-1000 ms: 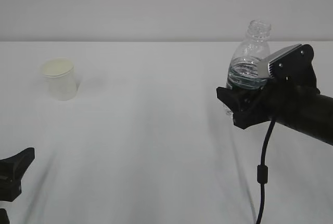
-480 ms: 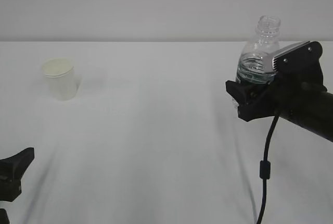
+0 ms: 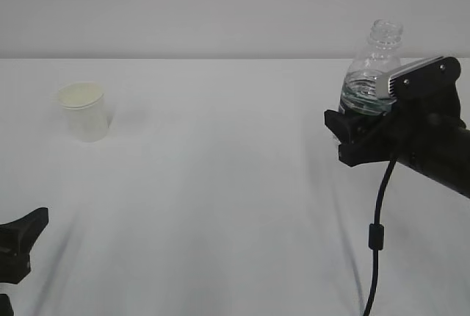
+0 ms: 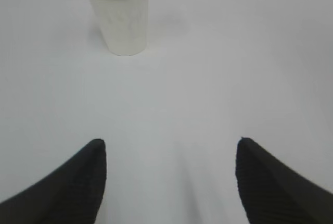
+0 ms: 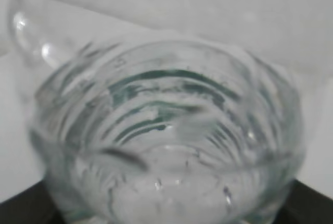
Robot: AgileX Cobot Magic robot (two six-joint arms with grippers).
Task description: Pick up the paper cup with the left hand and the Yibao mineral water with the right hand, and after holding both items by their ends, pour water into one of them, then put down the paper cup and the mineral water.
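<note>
The paper cup (image 3: pixel 84 112) stands upright at the far left of the white table; in the left wrist view the paper cup (image 4: pixel 120 15) is well ahead of my left gripper (image 4: pixel 169 143), which is open and empty. Only the tip of that left gripper (image 3: pixel 22 239) shows, at the lower left corner of the exterior view. My right gripper (image 3: pixel 354 131) is shut on the lower body of the Yibao mineral water (image 3: pixel 371 66), an uncapped clear bottle whose neck leans slightly right. Up close, the Yibao mineral water (image 5: pixel 166 130) fills the right wrist view. Its base is hidden behind the gripper.
A white table (image 3: pixel 220 184) runs back to a pale wall. A black cable (image 3: pixel 376 235) hangs from the right arm toward the table's front. Open table lies between the cup and the bottle.
My right gripper has carried the bottle to the right and slightly up. The cup and the left gripper have stayed where they were.
</note>
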